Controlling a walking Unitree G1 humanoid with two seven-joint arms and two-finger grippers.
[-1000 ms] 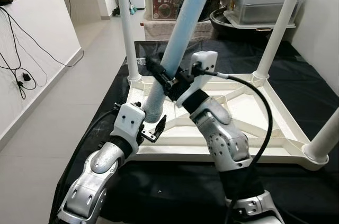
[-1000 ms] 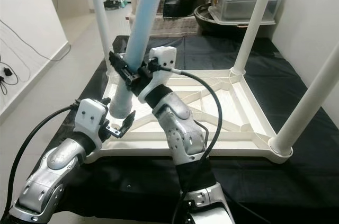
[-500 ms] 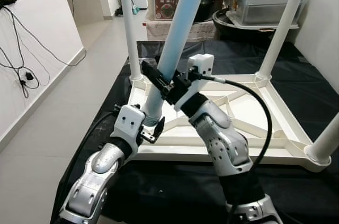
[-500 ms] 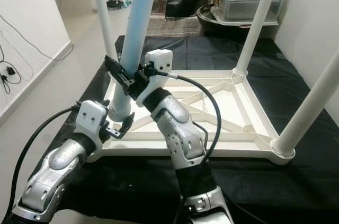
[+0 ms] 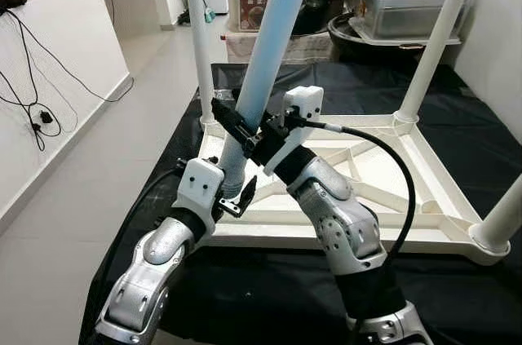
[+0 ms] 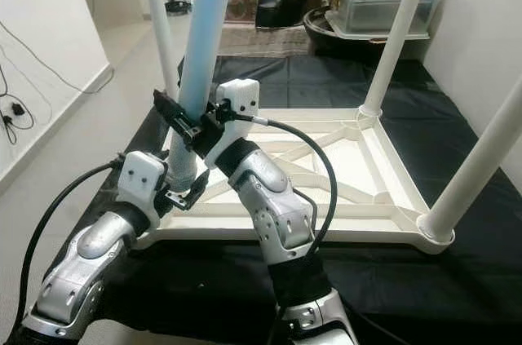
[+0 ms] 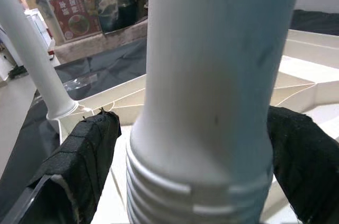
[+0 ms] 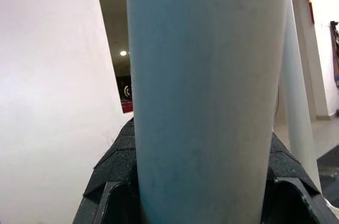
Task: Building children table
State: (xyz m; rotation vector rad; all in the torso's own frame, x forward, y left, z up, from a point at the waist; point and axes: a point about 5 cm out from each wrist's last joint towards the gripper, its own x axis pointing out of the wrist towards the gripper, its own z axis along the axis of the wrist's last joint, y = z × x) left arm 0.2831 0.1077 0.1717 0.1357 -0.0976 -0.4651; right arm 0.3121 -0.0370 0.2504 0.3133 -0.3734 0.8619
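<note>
1. The children's tabletop (image 5: pixel 424 198) is lying upside down on a black cloth (image 5: pixel 457 288), its ribbed underside facing up, with three white legs (image 5: pixel 431 43) already standing in its corners.
2. The fourth leg (image 5: pixel 265 59), pale blue-white, is leaning at a tilt over the near-left corner of the tabletop, its threaded lower end hanging near the corner socket; whether the thread is touching the socket is hidden behind the arms.
3. The right hand (image 5: pixel 236 126) is clamping this leg partway up its shaft, its black fingers (image 8: pixel 114 173) pressing against both sides of the tube.
4. The left hand (image 5: pixel 235 196) is sitting down at the threaded end, its padded fingers (image 7: pixel 85 155) standing on either side of the leg; whether they are pressing on it or just bracketing it, I cannot tell.
5. In my judgement, the step in hand is lining up and screwing in this last leg, so the build is looking close to finished.
6. The main risk is cross-threading: the leg is tilting rather than standing square to the tabletop, and turning it like this could be jamming the thread.
7. A second risk is the smooth tube slipping through the right hand's grip, since the leg is long and top-heavy above the grasp.
8. Pushing sideways while seating could also be sliding the tabletop on the cloth, or knocking the neighbouring rear-left leg (image 5: pixel 198 35), which is standing near.
</note>
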